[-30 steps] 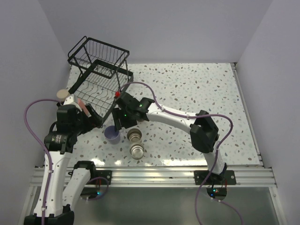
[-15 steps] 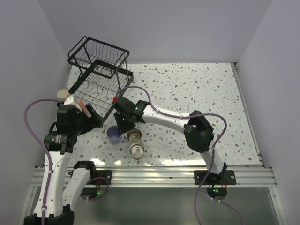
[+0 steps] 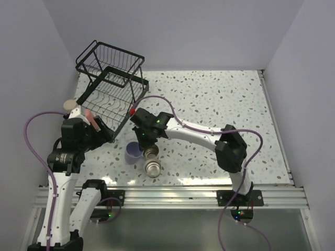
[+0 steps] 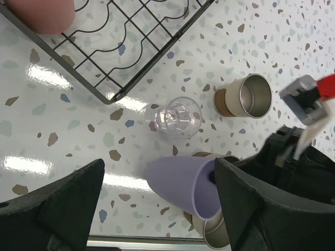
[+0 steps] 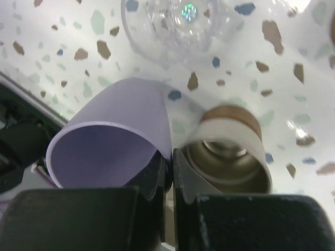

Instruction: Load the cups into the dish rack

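My right gripper (image 5: 170, 167) is shut on the rim of the lavender cup (image 5: 120, 120), one finger inside and one outside. The cup (image 3: 133, 152) hangs tilted in the top view, with its base pointing away from the gripper (image 3: 142, 142). A steel cup (image 5: 230, 151) lies right beside it. A clear glass cup (image 4: 179, 116) stands close to the corner of the black dish rack (image 3: 112, 78). My left gripper (image 4: 157, 209) is open and empty, hovering to the left of the lavender cup (image 4: 183, 183). A red-pink cup (image 4: 39, 13) rests on the rack's tray.
Two steel cups (image 3: 151, 152) (image 3: 153, 168) sit near the table's front edge. Another steel cup (image 4: 243, 95) stands past the glass one. A tan cup (image 3: 68, 104) is at the rack's left side. The rack's deep basket (image 3: 110, 60) stands at the back left.
The right gripper has closed onto the lavender cup's rim and tipped it, shifting it slightly right. The left arm has barely moved.
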